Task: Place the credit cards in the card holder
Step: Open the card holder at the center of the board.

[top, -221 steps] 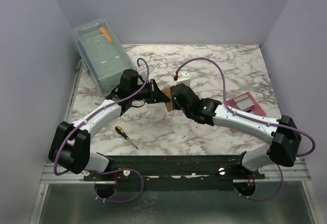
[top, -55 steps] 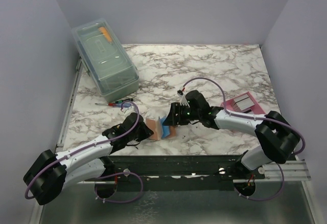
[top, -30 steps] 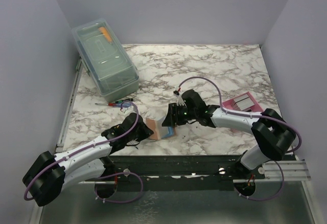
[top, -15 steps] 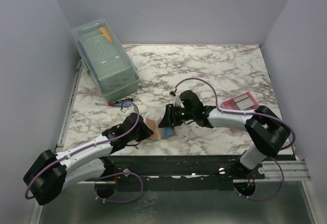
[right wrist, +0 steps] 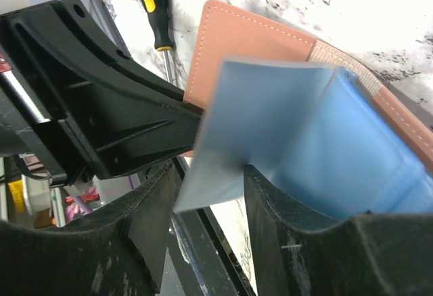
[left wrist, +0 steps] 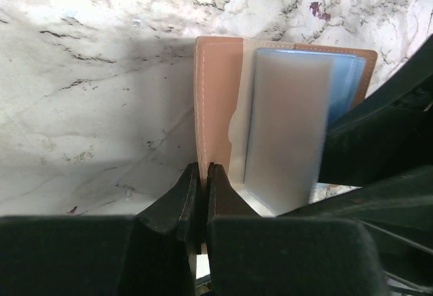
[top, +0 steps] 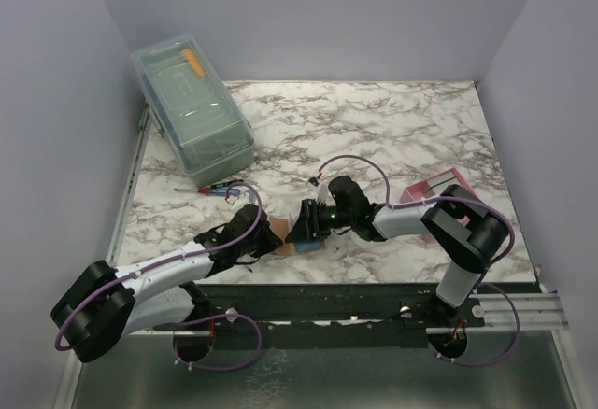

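The card holder [left wrist: 216, 107], a tan folding wallet, lies open near the table's front edge, with pale blue lining [right wrist: 365, 161] inside. My left gripper [left wrist: 203, 167] is shut on its tan flap and pins it from the left [top: 271, 237]. The holder's own plastic card [right wrist: 250, 120] sleeves stand slanted over its blue lining. Their lower corner hangs between the fingers of my right gripper [right wrist: 211, 174]. Those fingers stand apart, and only the right one touches the sleeves. In the top view the right gripper [top: 301, 230] hides most of the sleeves. No credit cards show.
A yellow-and-black screwdriver [right wrist: 152, 12] lies just beyond the holder. A clear lidded box [top: 192, 115] sits at the back left, with a small red-and-blue tool [top: 217, 188] in front of it. A pink slotted tray [top: 439, 190] lies at the right. The table's front edge and rail [top: 355, 297] are close by.
My right gripper has slid left toward the holder, bringing its fingers to the plastic sleeves. The left gripper has kept its hold on the flap.
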You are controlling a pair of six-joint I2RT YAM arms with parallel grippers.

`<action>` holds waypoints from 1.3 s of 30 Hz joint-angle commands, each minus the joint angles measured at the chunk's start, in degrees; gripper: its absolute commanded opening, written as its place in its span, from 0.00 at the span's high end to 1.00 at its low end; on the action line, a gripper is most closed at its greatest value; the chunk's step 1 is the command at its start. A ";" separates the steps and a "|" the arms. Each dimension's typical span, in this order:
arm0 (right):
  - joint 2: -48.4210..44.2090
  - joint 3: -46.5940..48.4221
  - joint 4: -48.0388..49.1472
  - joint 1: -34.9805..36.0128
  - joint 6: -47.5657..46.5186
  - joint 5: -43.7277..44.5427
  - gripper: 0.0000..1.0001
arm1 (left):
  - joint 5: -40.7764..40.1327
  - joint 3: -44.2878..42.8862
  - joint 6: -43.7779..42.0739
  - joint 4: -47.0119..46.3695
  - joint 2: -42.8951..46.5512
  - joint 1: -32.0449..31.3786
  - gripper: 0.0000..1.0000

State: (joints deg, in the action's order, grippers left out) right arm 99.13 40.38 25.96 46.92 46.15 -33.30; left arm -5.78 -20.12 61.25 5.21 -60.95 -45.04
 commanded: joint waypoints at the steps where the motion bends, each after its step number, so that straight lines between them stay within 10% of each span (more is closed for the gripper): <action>1: 3.59 -1.65 9.27 0.37 3.12 -4.32 0.53 | -0.42 0.68 -0.61 0.15 1.62 -0.23 1.00; 14: 8.08 -1.98 17.42 0.19 6.61 -6.56 0.37 | -0.12 2.87 0.25 0.31 4.41 -0.18 1.00; 19: 9.76 -2.83 21.77 -0.39 8.64 -6.90 0.59 | -0.15 2.75 0.36 1.39 5.06 -0.21 0.98; 31: 14.40 2.30 7.47 -0.51 1.17 -0.46 0.89 | -0.21 -2.45 0.79 16.52 15.15 -0.23 0.34; 39: 14.08 4.48 -0.05 -0.42 -2.25 2.82 0.81 | -0.75 -12.52 -2.99 18.78 17.83 -0.17 0.58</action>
State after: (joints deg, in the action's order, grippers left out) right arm 111.96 44.05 33.98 46.50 48.29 -35.46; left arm -5.85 -27.81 60.49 23.03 -41.78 -45.04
